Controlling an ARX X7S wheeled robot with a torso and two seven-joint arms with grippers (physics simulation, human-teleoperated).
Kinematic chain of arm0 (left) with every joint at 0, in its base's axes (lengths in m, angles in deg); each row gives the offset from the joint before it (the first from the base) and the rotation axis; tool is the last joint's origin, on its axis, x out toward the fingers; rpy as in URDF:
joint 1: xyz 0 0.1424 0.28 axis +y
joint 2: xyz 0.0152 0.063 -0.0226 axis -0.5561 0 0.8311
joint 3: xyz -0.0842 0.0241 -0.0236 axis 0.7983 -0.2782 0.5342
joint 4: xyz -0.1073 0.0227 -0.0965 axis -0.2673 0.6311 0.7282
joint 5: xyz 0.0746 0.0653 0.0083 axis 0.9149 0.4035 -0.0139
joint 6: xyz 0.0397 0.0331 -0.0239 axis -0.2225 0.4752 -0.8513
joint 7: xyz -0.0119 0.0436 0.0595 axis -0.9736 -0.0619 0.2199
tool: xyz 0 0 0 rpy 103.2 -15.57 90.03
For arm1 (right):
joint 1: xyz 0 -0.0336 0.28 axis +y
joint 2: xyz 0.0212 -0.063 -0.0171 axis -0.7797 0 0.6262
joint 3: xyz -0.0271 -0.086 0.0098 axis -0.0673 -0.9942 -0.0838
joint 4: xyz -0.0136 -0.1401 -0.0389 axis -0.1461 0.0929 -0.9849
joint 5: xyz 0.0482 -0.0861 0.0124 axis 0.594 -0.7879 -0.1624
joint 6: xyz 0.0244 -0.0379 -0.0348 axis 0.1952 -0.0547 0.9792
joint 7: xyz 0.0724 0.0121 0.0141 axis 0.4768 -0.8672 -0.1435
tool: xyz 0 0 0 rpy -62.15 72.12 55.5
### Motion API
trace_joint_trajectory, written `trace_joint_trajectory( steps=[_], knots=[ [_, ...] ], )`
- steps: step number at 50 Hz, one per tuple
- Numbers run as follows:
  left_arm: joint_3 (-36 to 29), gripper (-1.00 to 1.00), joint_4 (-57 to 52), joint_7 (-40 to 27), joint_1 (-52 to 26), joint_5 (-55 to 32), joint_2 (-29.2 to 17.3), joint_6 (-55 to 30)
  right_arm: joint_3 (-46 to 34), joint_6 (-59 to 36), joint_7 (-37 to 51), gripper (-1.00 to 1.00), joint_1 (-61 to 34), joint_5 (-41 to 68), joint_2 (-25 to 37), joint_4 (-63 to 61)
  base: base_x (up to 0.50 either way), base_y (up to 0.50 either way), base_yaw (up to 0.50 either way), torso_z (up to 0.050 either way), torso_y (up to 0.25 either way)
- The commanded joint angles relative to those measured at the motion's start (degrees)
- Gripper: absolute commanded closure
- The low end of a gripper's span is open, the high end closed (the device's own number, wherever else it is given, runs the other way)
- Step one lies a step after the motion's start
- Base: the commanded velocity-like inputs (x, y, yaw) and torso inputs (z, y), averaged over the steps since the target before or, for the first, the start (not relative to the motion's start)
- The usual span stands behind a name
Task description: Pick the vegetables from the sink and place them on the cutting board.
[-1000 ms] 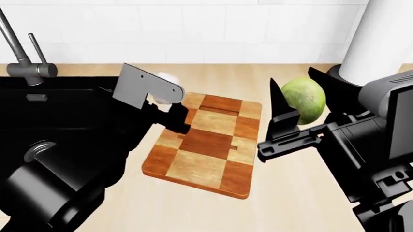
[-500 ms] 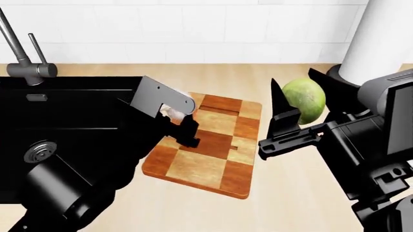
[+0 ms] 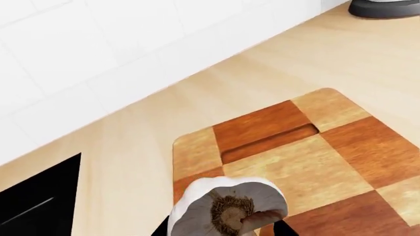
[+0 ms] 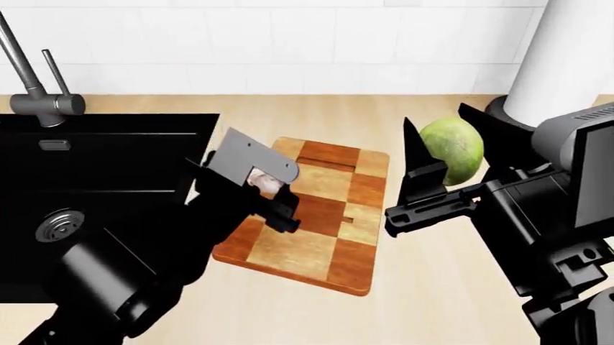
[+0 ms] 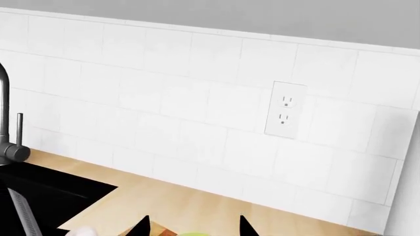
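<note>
My left gripper (image 4: 269,191) is shut on the whitish garlic bulb (image 4: 261,180) and holds it low over the left part of the checkered cutting board (image 4: 321,226). In the left wrist view the garlic (image 3: 226,209) sits between the jaws, root end up, above the board (image 3: 295,147). My right gripper (image 4: 438,133) is shut on the yellow-green vegetable (image 4: 455,147), fingers pointing forward, held above the counter just right of the board. In the right wrist view only the top of the vegetable (image 5: 190,234) shows between the fingertips (image 5: 145,221). The black sink (image 4: 96,165) is at the left.
The grey faucet (image 4: 39,93) stands at the sink's back left, and the round drain (image 4: 60,224) shows in the basin. A tall white cylinder (image 4: 561,57) on a dark base stands at the back right. A tiled wall with an outlet (image 5: 285,109) runs behind the counter.
My left gripper has moved right and down with the garlic, from the sink's edge to over the board. The right arm and its vegetable have not moved.
</note>
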State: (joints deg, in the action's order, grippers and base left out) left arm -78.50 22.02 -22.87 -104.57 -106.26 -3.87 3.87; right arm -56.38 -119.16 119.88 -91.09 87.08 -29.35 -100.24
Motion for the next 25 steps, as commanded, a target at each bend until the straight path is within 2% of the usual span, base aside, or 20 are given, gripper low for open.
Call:
trace_joint_trajectory(
  steps=[1,7,8,25],
  knots=[
    [-0.6,1.0,0.6,-0.3,0.0,-0.7,0.0,-0.2,0.4,-0.3,-0.3,1.0,-0.1,-0.7,0.0,0.0,0.0,0.0,0.0,0.0,0.0],
    [-0.4,1.0,-0.4,-0.4,0.0,-1.1,-0.2,-0.3,0.3,-0.2,-0.5,1.0,0.1,-0.9,-0.1,0.1,0.0,0.0,0.0,0.0,0.0],
    [-0.5,-1.0,-0.7,-0.4,0.1,-1.1,-0.3,-0.2,0.3,-0.2,-0.5,1.0,0.1,-0.9,-0.1,0.1,0.0,0.0,0.0,0.0,0.0],
    [-0.8,-1.0,-1.3,-0.7,0.0,-1.0,-0.6,0.7,0.6,0.6,-1.0,1.0,1.2,-1.5,0.1,0.2,0.0,0.0,0.0,0.0,0.0]
  ],
)
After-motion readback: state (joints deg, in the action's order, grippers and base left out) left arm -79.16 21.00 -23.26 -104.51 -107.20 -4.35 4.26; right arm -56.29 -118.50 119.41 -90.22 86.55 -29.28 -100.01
